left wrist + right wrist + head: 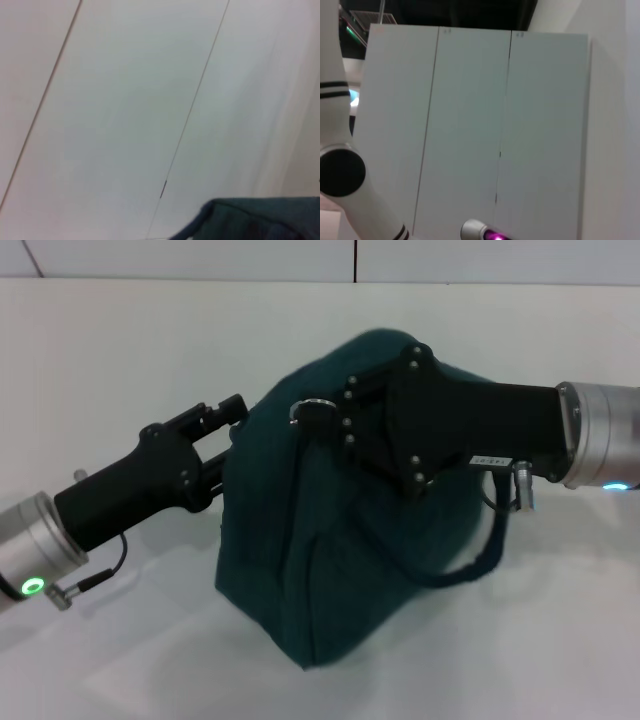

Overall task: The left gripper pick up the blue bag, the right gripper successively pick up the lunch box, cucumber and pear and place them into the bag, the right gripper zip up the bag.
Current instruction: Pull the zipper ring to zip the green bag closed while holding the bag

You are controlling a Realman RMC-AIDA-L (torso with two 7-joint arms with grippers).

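Blue bag [330,530] sits mid-bench [120,360], slumped and leaning, one dark seam running down its near corner. Lunch box, cucumber and pear not visible anywhere; judged to be inside already, with zipping the step in hand.

Head view: the left gripper [236,418] comes in from the left and meets the bag's upper left edge; its fingers [215,417] are part open at the fabric there. The right gripper [312,416] reaches across the bag top from the right, its black body covering much of the upper panel. Silver zipper ring [314,408] sits right at its tip, so it seems to have the pull, but whether its fingers are clamped or just beside the ring I cannot tell. A rope handle [478,558] loops down on the right side.

Left wrist view: white panelled wall, plus a corner of the bag [260,217] at the frame edge. No fingers shown.

Right wrist view: wall panels and part of the robot's white body only; no bag.

Risks: soft fabric may bunch and jam the slider; the left grip may slip, so the bag drags with the pull; the ring may slip free.
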